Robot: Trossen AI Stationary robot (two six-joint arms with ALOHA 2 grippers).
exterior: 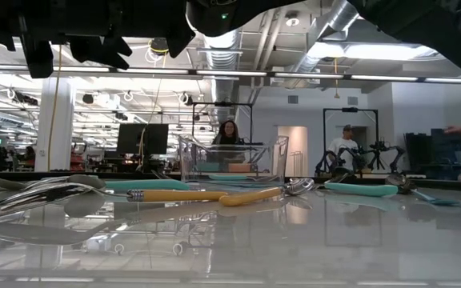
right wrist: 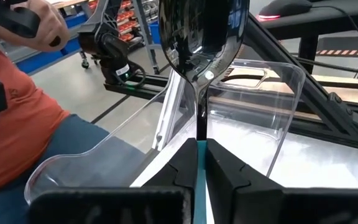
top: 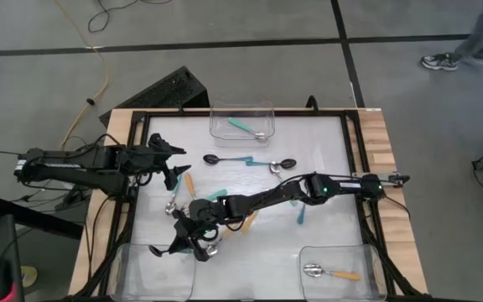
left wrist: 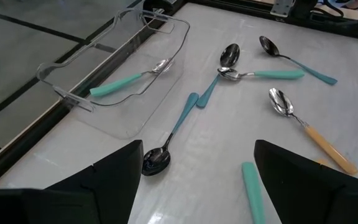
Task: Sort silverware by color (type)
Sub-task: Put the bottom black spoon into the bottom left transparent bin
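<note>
The right gripper (top: 193,237) is positioned at the near edge of the table, just beside the near-left clear bin (top: 151,270). In the right wrist view its fingers (right wrist: 185,163) are closed narrowly on the teal handle of a black-bowled spoon (right wrist: 202,34), which stands upright above that bin's rim (right wrist: 284,118). A person in an orange shirt (right wrist: 11,118) is visible beyond the bin.

The near-right bin (top: 340,269) contains one orange-handled spoon (top: 329,273).

At mid-table, loose spoons lie around the right arm: an orange-handled spoon (top: 184,191) at the left, an orange handle (top: 248,221) beside the arm, and a teal handle (top: 301,216) to the right. Further back lie a black-bowled teal spoon (top: 227,158) and a silver-bowled teal spoon (top: 273,164).

The left gripper (top: 173,164) hovers over the table's left side, its jaws spread wide and holding nothing; its fingers (left wrist: 114,177) frame the spoons on the table.

The far bin (top: 241,123) holds one silver-bowled teal spoon (top: 246,128)
</note>
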